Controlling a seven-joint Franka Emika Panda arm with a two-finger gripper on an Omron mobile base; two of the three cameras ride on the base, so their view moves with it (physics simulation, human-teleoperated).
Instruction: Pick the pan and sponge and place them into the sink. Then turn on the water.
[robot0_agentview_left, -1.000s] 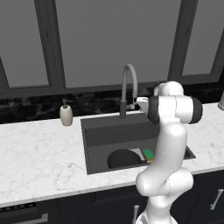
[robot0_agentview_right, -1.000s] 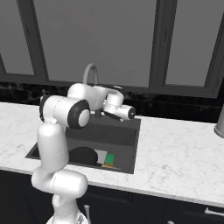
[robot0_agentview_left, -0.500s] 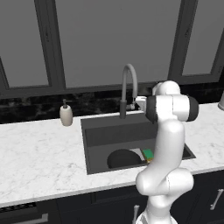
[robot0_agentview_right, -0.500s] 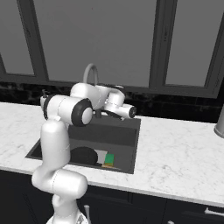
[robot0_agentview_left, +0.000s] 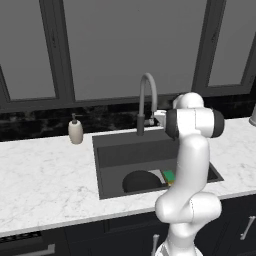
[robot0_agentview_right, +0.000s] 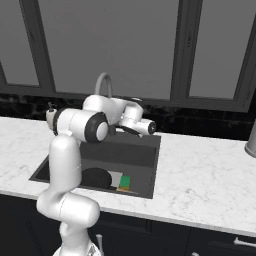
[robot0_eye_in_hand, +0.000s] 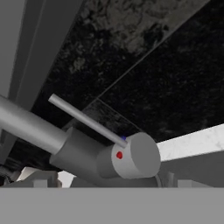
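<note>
Claw (robot0_agentview_right: 150, 127), state unclear, is near the faucet (robot0_agentview_left: 147, 100); pan (robot0_agentview_left: 140, 181) and sponge (robot0_agentview_left: 169, 176) in sink (robot0_agentview_left: 125, 152).

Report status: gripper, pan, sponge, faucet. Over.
Gripper state cannot be told; hand at grey gooseneck faucet, thin lever close ahead. Round black pan and green-yellow sponge in dark grey sink. No water stream visible.
</note>
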